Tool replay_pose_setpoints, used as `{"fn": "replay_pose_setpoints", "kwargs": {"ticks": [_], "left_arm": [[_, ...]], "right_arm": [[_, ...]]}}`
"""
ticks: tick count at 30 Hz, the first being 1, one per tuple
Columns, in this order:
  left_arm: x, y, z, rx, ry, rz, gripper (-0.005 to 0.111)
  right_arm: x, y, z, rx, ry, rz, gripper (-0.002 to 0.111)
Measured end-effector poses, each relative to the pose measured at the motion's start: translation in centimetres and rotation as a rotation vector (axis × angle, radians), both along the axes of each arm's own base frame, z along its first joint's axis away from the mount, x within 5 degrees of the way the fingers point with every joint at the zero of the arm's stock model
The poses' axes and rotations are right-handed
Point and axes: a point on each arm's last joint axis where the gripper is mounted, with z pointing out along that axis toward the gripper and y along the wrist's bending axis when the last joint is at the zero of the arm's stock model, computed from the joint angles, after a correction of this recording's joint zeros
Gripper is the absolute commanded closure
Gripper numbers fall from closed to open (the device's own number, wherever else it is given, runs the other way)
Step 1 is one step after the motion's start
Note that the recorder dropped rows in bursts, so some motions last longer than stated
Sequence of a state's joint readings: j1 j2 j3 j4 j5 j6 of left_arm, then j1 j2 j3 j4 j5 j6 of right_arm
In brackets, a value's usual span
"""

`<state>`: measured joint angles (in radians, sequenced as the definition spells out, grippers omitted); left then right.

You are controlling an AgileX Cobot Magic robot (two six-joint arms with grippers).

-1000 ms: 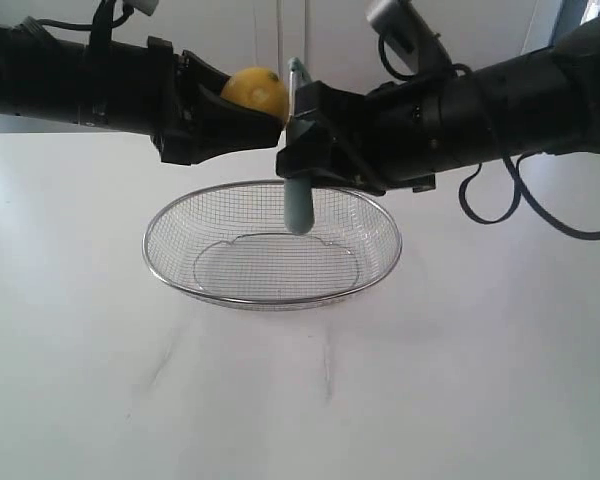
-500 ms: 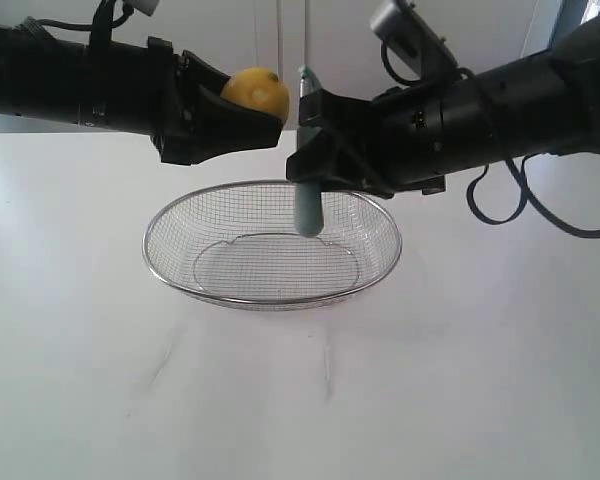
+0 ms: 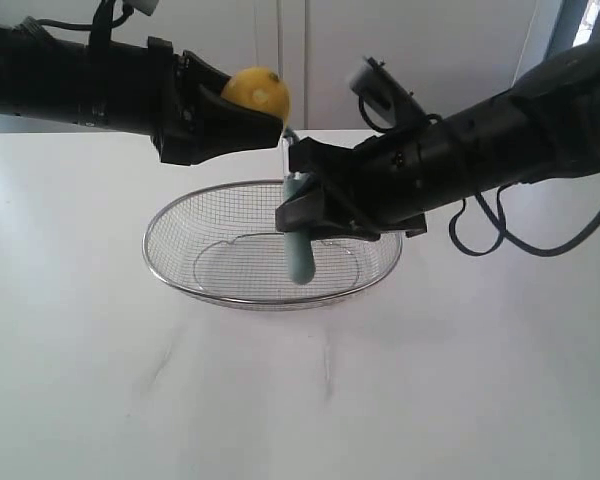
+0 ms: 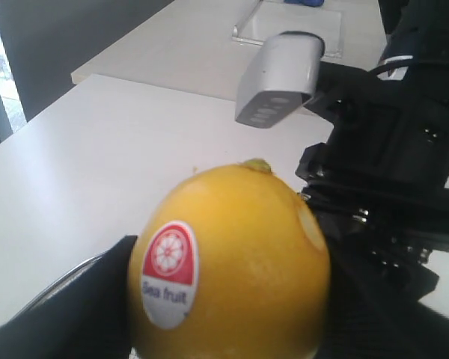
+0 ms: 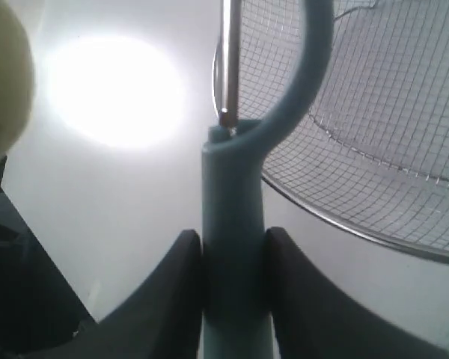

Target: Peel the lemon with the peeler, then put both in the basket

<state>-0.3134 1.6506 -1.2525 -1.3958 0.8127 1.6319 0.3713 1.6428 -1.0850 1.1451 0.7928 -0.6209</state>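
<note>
The left gripper [image 3: 242, 108] is clenched on the lemon [image 3: 257, 92], holding it in the air above the desk [image 3: 480, 380], over the far left part of the basket [image 3: 270, 302]. In the left wrist view the lemon [image 4: 232, 262] fills the foreground, with a red and white sticker [image 4: 169, 273] facing the camera and a dark finger [image 4: 67, 329] pressed against its side. A small pale patch shows on the skin near the stem end.

The right gripper [image 3: 302, 205] grasps the peeler [image 3: 299, 255] around its upper handle. The peeler hangs nearly upright, blade end up and teal handle down. In the exterior view the handle's lower end lies within the basket's outline, in front of the mesh; whether it touches the wire cannot be told. The blade end stands just below and beside the lemon, not touching it.

The right wrist view shows the peeler [image 5: 232, 239] pinched between two dark fingers [image 5: 172, 299], its curved fork and metal blade pointing away, with the basket [image 5: 374, 112] beyond it and the lemon [image 5: 4, 82] as a blur at the edge.

The basket sits on the white desk, below and between both arms.
</note>
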Motion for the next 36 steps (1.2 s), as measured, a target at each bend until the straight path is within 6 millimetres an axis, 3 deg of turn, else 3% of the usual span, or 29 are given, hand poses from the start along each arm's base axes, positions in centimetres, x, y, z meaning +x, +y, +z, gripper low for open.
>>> {"fn": "replay_pose_setpoints", "kwargs": {"ticks": [8,20,36], "left_arm": [[0.0,0.0,0.0,0.0,0.0,0.0,0.107],[0.0,0.0,0.0,0.0,0.0,0.0,0.107],[0.0,0.0,0.1,-0.015,0.005,0.005,0.107]], "right_arm": [[-0.8,0.7,0.7,0.103,0.024,0.092,0.108],[-0.5,0.4,1.1,0.119,0.008,0.052,0.108],[-1.3,-0.9,4.4,0.148,-0.07,-0.025,0.108]]}}
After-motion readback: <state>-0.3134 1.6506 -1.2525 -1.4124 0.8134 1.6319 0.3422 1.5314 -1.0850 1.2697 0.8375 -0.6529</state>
